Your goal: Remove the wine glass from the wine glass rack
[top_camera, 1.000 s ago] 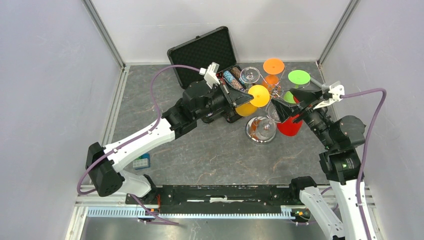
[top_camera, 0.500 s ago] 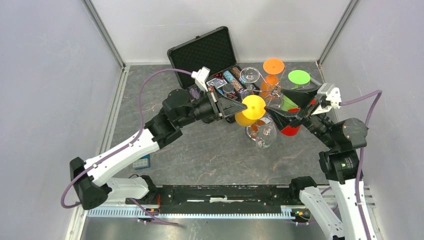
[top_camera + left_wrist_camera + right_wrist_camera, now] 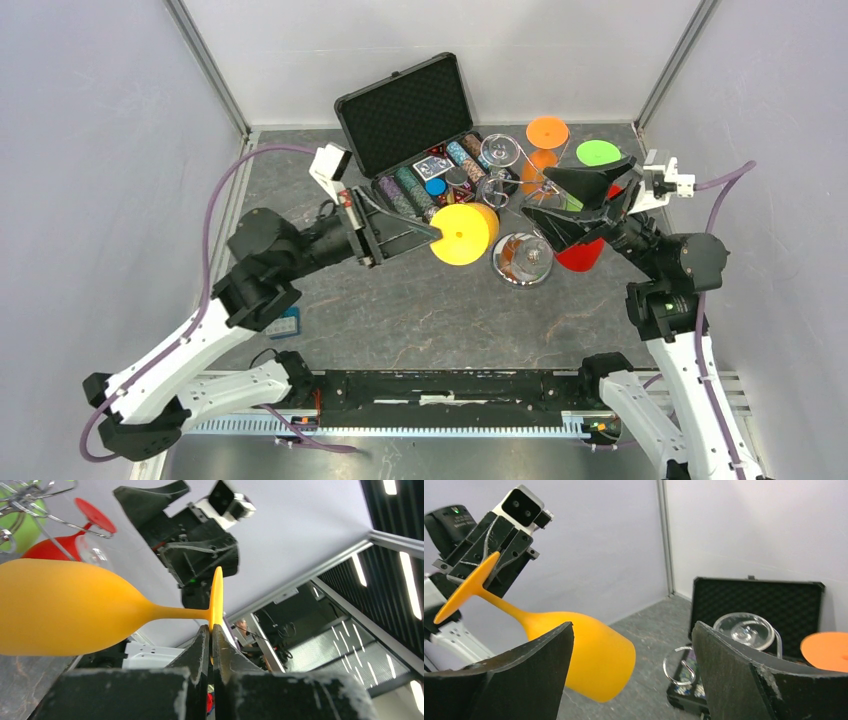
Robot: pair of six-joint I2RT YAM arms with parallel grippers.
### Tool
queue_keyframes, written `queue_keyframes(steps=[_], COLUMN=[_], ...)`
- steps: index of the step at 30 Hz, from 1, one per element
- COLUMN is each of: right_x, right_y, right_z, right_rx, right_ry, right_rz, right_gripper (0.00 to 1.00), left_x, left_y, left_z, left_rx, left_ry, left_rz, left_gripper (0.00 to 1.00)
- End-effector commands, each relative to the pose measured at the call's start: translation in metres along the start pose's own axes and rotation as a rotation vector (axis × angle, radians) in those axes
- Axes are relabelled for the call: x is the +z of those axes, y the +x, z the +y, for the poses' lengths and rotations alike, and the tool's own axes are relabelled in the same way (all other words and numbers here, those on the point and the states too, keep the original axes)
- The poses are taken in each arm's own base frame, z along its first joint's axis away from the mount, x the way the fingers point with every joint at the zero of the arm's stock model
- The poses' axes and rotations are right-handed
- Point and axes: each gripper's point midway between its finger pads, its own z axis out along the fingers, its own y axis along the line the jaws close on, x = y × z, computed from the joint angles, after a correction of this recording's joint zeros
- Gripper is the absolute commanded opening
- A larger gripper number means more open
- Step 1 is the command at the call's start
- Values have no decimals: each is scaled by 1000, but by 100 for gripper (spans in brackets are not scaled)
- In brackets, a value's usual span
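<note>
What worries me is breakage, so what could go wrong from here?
The left gripper pinches only the foot rim of the yellow glass, which sticks out sideways; it could pivot or slip. The open right gripper sits close to glasses hanging on the rack and could knock one.

The yellow wine glass (image 3: 65, 607) looks like smooth, matt plastic. The shiny metal wire rack (image 3: 523, 262) has a mirror-bright round base. The black case (image 3: 405, 103) has bumpy foam inside its lid.
</note>
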Motion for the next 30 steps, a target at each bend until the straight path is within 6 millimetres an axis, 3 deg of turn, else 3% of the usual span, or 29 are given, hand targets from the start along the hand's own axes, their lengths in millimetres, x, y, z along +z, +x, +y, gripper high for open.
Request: queue_keyframes(steps=[1, 10, 11, 16, 22, 30], right_x=[8, 59, 64, 69, 54, 51], right_y=[-31, -40, -43, -65, -83, -95], right_z=[21, 71, 74, 98, 122, 125], right_rx=[51, 144, 155, 219, 164, 150], right_ry=[-94, -310, -328, -489, -652, -682], right_rz=[-141, -173, -188, -305, -441, -512], right_gripper=[93, 98, 98, 98, 98, 98], left_x=[-20, -13, -15, -15, -13, -9], left_y=[-11, -52, -59, -79, -88, -97], left_z=[-57, -105, -118, -149, -149, -153], left_rx=[134, 268, 300, 347, 276, 139], left_ry=[121, 150, 163, 190, 201, 276], left_rz=[-1, -94, -104, -145, -180, -202], left_gripper=[2, 2, 2, 2, 2, 2])
